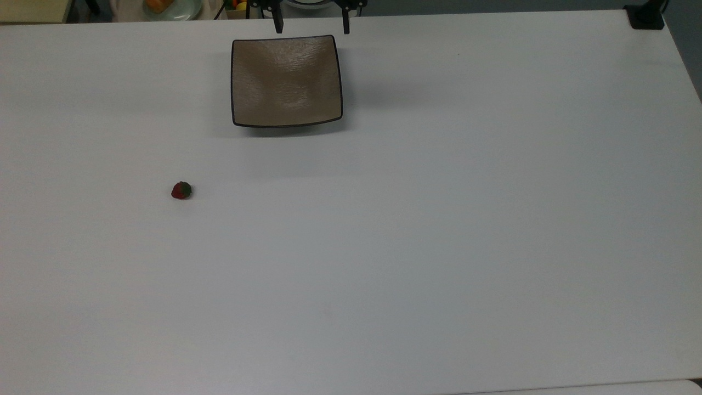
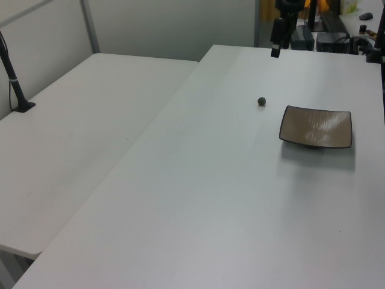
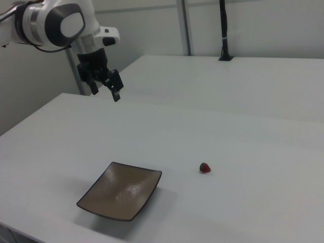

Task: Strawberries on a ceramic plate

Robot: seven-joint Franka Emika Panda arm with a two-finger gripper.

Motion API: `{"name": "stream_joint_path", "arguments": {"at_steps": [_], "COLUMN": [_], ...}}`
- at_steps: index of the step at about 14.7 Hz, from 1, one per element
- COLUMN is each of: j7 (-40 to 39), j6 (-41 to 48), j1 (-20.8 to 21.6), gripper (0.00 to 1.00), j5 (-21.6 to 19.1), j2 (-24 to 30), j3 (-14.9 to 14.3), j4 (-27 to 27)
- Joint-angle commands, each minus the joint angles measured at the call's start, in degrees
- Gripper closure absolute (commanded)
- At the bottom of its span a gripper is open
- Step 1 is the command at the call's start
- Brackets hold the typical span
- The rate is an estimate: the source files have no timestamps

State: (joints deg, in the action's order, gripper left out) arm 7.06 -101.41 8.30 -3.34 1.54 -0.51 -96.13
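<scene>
So the strawberry (image 1: 181, 190) is just sitting on the white table (image 1: 439, 219) on its side. In the top view its red body points toward the top view's left and the dark green cap faces the top view's right, so its short long axis runs roughly left to right there. In the right view (image 3: 204, 167) you can see the red body with a bit of green on top. In the left view (image 2: 261, 101) it's just a small dark blob, no orientation readable.

It's well apart from the ceramic plate (image 1: 286, 81), lower and toward the top view's left of it. In the right view the plate (image 3: 120, 190) is toward the right view's left of the berry, nothing on it.

The gripper (image 1: 311, 22) hangs at the top edge of the top view, just past the plate's far rim. The two black fingers (image 1: 278, 23) are spread wide, about as wide as a good part of the plate, with nothing between them and touching nothing. The right view shows the gripper (image 3: 106, 86) up in the air above the table, fingers pointing down and a bit tilted, on a white and black arm (image 3: 55, 23).

Plate is square, glossy tan-brown, thin dark rim, edges curving up, with a faint brushed sheen. Table is smooth matte white. Berry is a tiny rounded lump.
</scene>
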Motion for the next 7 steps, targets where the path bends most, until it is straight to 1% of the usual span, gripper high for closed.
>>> {"name": "stream_joint_path", "arguments": {"at_steps": [1, 2, 3, 4, 7], "j7": [-2.8, -5.1, -9.2, -11.7, -16.7], "j6": [-0.1, -0.1, -0.1, -0.2, -0.1], "j1": [-0.2, -0.4, -0.5, -0.5, -0.5], "gripper": [0.0, 0.0, 0.0, 0.0, 0.0], "j5": [-0.6, -0.6, -0.7, -0.9, -1.0], "j2": [0.0, 0.1, 0.0, 0.0, -0.5], "j3": [-0.1, -0.1, -0.5, -1.2, -2.0], "j4": [0.6, 0.6, 0.6, 0.6, 0.6]}}
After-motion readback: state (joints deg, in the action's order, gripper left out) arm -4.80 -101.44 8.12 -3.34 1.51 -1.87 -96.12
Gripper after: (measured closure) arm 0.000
